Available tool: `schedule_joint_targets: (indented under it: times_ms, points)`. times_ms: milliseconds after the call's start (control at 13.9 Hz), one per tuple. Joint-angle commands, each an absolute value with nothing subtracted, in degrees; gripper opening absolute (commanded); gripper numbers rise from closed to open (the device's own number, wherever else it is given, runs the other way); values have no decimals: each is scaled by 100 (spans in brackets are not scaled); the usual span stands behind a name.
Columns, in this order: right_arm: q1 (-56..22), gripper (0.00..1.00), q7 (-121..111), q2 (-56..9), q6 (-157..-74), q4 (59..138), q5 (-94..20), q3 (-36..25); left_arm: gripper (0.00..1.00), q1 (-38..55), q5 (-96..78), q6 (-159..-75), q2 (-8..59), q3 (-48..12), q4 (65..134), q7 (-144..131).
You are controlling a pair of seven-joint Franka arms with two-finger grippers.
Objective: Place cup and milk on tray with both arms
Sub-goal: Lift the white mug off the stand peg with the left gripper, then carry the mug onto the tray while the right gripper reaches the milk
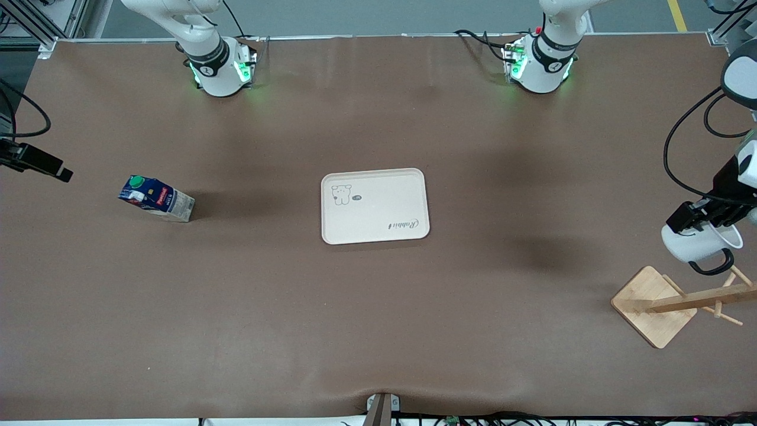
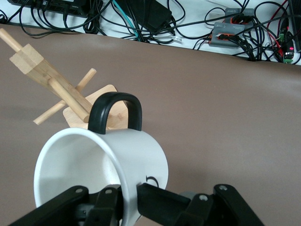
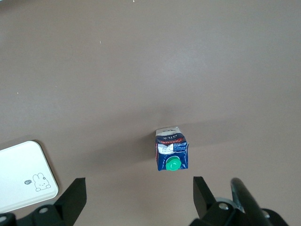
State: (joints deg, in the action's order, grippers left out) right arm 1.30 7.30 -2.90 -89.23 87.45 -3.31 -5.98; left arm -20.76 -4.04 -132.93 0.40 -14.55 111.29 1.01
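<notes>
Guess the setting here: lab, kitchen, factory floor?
Most likely a robotics lab bench: two arm bases bolted to a brown-covered table, loose cables and electronics boxes along its edge, and aluminium framing at a corner.

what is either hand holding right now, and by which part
The left hand holds the cup by its rim, one finger inside and one outside, above the wooden rack. The right hand is open and holds nothing.
</notes>
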Motion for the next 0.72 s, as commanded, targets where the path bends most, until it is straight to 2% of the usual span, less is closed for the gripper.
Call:
schedule_joint_targets:
  times_ms: [0, 359, 645]
  points:
    - [193, 100, 747, -378, -8859, 8578, -413, -563, 0, -2083, -457, -12991, -141, -1581, 11145, -166]
    - [176, 100, 747, -387, -8859, 8578, -422, -562, 0, -2074, -431, -12709, -132, -2161, 11153, -1132]
    - [176, 100, 747, -387, -8859, 8578, -422, -562, 0, -2048, -178, -12507, -35, -2846, 11180, -1948]
